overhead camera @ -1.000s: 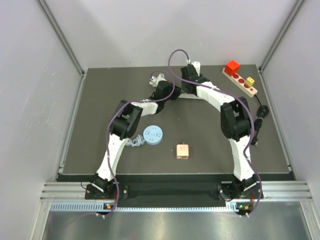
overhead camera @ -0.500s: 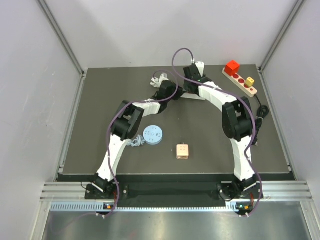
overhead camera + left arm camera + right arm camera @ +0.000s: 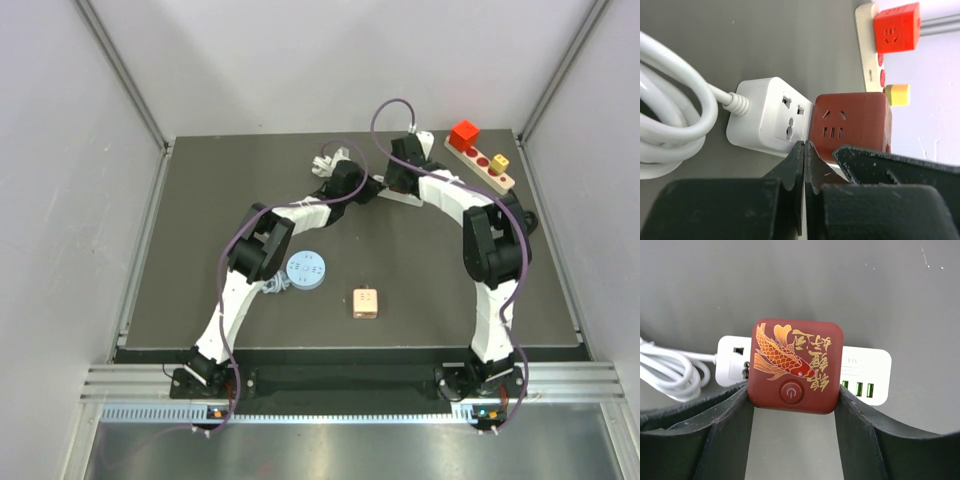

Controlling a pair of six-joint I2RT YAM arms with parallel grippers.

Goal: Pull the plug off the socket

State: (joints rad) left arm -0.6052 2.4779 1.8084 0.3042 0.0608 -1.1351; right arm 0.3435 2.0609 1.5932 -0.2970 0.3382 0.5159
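Plug [image 3: 796,365]: dark red cube, gold koi print and round button on top, sitting over the middle of the white socket [image 3: 866,371] and touching it. Not clear whether prongs are seated or free. Socket flat on the desk [image 3: 200,220], toward the far edge.

Right fingers [image 3: 730,415]: set at a middling width, one pad on each side wall of the plug, clamped on it from above the socket.

Left fingers [image 3: 799,156]: pressed fully together, nothing between them. Tips at the near edge of the socket, right at the seam where white casing meets plug. Contact with the casing likely but not certain from the wrist view.

White cable [image 3: 670,115]: leaving one end of the socket, coiled in loops just beside it.

Beige second strip [image 3: 480,165]: well apart from the socket, to its right by the far corner, carrying a red cube [image 3: 463,133] and a yellow block [image 3: 501,160].

Blue disc [image 3: 307,270] and small wooden cube [image 3: 364,303]: nearer the arm bases than the socket, apart from each other.
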